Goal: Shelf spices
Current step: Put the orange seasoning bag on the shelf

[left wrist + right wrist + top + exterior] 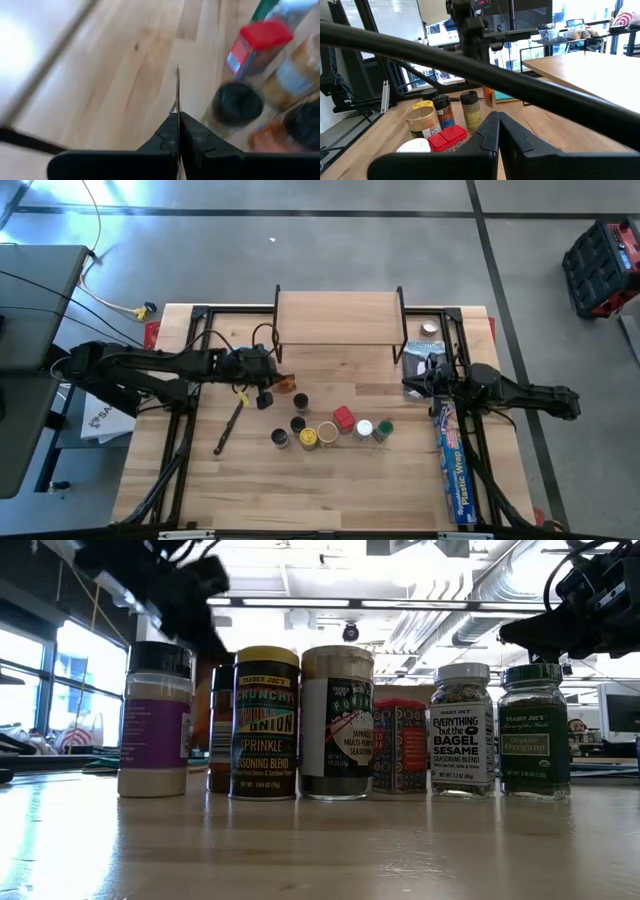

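Red-topped tin [344, 418], yellow-lidded jar [265, 724], green-capped jar [534, 730], light wooden shelf [338, 317], blue box [452, 463].

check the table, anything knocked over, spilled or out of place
No jar is tipped or spilled; the spice jars stand upright in a cluster. The oddities are a dark stick-like object lying loose left of them, and the shelf holding no spices yet.

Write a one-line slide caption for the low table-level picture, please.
Seven spice jars line up on the wooden table, dark robot arms overhead.
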`<control>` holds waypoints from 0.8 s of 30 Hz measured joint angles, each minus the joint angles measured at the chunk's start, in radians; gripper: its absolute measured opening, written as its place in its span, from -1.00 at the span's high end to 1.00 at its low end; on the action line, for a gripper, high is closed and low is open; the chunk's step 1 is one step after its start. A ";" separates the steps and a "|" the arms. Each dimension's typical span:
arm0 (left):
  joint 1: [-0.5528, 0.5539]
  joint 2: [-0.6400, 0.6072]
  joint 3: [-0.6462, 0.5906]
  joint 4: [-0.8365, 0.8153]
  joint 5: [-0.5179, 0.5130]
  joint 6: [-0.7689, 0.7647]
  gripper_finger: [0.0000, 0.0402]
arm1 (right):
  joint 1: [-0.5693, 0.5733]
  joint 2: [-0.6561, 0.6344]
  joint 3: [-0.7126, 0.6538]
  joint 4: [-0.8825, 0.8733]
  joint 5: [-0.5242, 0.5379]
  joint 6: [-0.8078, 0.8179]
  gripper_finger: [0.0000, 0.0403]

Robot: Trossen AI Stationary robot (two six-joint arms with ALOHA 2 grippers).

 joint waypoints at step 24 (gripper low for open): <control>0.552 0.428 0.869 -0.516 0.301 0.587 1.00 | 0.000 0.000 0.000 0.000 0.000 0.000 1.00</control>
